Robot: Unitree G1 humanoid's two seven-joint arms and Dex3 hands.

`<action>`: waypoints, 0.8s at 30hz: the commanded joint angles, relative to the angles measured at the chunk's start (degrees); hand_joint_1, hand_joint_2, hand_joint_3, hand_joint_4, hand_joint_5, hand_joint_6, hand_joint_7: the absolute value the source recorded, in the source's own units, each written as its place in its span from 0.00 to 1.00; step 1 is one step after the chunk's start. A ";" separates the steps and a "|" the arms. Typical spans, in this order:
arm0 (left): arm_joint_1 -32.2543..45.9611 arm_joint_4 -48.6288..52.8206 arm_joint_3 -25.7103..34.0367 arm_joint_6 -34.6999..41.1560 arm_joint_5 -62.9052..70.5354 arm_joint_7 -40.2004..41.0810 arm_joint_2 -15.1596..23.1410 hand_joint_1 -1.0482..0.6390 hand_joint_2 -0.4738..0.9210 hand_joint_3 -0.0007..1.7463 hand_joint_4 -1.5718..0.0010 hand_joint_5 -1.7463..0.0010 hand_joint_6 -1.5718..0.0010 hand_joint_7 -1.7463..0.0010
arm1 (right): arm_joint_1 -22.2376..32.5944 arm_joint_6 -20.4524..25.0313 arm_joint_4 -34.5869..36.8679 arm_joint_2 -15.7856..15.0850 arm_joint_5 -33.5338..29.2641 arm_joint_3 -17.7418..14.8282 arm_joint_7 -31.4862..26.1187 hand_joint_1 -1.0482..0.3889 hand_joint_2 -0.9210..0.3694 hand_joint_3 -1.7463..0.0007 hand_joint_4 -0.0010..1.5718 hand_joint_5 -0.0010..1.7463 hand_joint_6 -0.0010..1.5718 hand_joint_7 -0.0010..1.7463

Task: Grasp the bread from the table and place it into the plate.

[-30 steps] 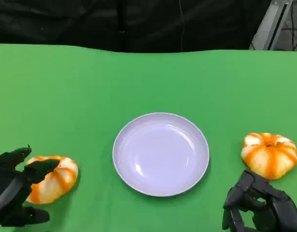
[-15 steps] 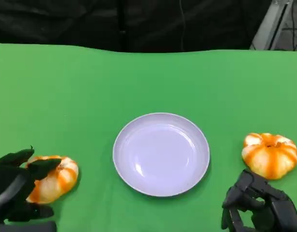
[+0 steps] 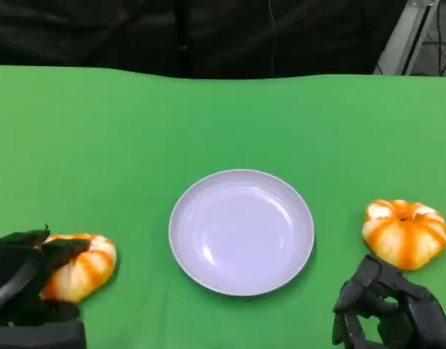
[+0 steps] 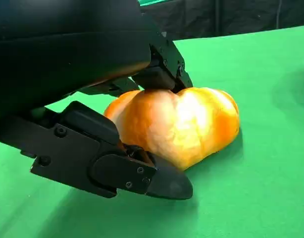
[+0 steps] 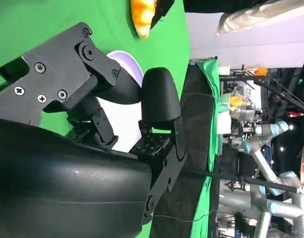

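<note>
bread lies on the green tabletop at the near left, well apart from the plate, which sits at the middle with nothing in it. left hand is at this bun: in the head view its black fingers reach over the bun's near left side, and in the left wrist view one finger rests on the top of the bun while another lies low along its side, so the fingers are still spread open around it and touching. the bun's underside looks to be on the cloth, not raised.

a second orange-striped bun rests at the near right, clear of the plate's rim. right hand sits just in front of that bun, not touching it, with its fingers curled inward and nothing in them; the right wrist view shows the same curled fingers with the plate beyond them.
</note>
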 commanded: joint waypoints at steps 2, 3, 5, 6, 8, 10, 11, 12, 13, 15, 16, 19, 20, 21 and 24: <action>-1.13 3.08 -1.71 -0.31 -0.85 1.81 0.85 0.24 1.00 0.07 0.69 0.97 0.63 0.99 | 0.34 -0.70 0.08 -0.43 0.03 -0.47 -0.27 0.62 0.30 0.29 0.53 1.00 0.47 0.90; -1.28 3.43 -1.98 -0.38 -0.97 2.02 0.86 0.24 1.00 0.07 0.68 0.97 0.62 0.99 | 0.33 -0.75 0.10 -0.44 -0.01 -0.46 -0.27 0.61 0.30 0.29 0.52 1.00 0.47 0.90; -1.33 3.70 -2.34 -0.78 -1.35 2.60 0.91 0.30 1.00 0.07 0.63 0.96 0.59 0.98 | 0.40 -0.86 0.05 -0.38 -0.07 -0.43 -0.31 0.62 0.29 0.29 0.52 1.00 0.47 0.90; -1.32 3.84 -2.30 -1.33 -1.86 2.75 0.84 0.34 1.00 0.08 0.58 0.96 0.57 0.98 | 0.43 -0.75 -0.06 -0.37 -0.01 -0.40 -0.30 0.62 0.29 0.29 0.52 1.00 0.47 0.90; -1.23 3.87 -1.89 -2.20 -3.27 2.59 0.52 0.45 1.00 0.12 0.45 0.94 0.48 0.97 | 0.47 -0.50 -0.27 -0.36 0.04 -0.35 -0.31 0.62 0.29 0.29 0.52 1.00 0.47 0.90; -1.10 3.46 -1.68 -2.40 -4.41 2.19 0.37 0.51 1.00 0.16 0.34 0.91 0.39 0.95 | 0.46 -0.45 -0.33 -0.35 0.14 -0.34 -0.27 0.62 0.29 0.29 0.53 1.00 0.47 0.90; -1.08 3.34 -1.74 -2.38 -4.70 2.11 0.40 0.52 1.00 0.17 0.33 0.90 0.38 0.94 | 0.46 -0.45 -0.33 -0.35 0.17 -0.34 -0.26 0.62 0.29 0.29 0.53 1.00 0.47 0.90; -1.08 3.29 -1.85 -2.37 -4.85 2.09 0.44 0.53 1.00 0.17 0.32 0.89 0.37 0.94 | 0.46 -0.46 -0.33 -0.35 0.19 -0.34 -0.25 0.62 0.29 0.29 0.53 1.00 0.47 0.90; -0.99 2.70 -1.57 -2.89 -5.55 1.95 0.52 0.53 1.00 0.17 0.31 0.89 0.36 0.94 | 0.43 -0.46 -0.32 -0.37 0.31 -0.34 -0.16 0.62 0.29 0.29 0.53 1.00 0.47 0.90; -0.91 2.17 -1.19 -3.95 -6.45 3.01 0.47 0.58 1.00 0.12 0.51 0.25 0.43 0.49 | 0.45 -0.36 -0.38 -0.41 0.26 -0.37 -0.21 0.62 0.30 0.28 0.53 1.00 0.47 0.90; -0.90 2.01 -1.00 -4.41 -6.78 3.59 0.44 0.58 1.00 0.12 0.55 0.13 0.49 0.31 | 0.44 -0.36 -0.34 -0.45 0.17 -0.42 -0.26 0.62 0.30 0.28 0.53 1.00 0.47 0.90; -0.93 1.98 -0.90 -4.88 -7.09 4.22 0.46 0.58 1.00 0.13 0.59 0.01 0.62 0.03 | 0.40 -0.38 -0.28 -0.51 0.05 -0.49 -0.33 0.62 0.30 0.28 0.52 1.00 0.47 0.90; -0.84 1.44 -0.62 -4.55 -7.32 4.28 0.39 0.58 1.00 0.13 0.59 0.01 0.63 0.02 | 0.41 -0.26 -0.28 -0.51 0.13 -0.51 -0.32 0.62 0.30 0.28 0.52 1.00 0.47 0.90; -0.77 1.02 -0.42 -4.28 -7.50 4.33 0.33 0.59 1.00 0.15 0.62 0.00 0.66 0.01 | 0.41 -0.17 -0.29 -0.51 0.19 -0.52 -0.30 0.62 0.30 0.28 0.52 1.00 0.47 0.90; -0.60 0.36 -0.21 -3.85 -7.76 4.27 0.30 0.59 1.00 0.16 0.64 0.00 0.68 0.00 | 0.42 -0.08 -0.29 -0.51 0.25 -0.54 -0.29 0.62 0.31 0.28 0.52 1.00 0.47 0.90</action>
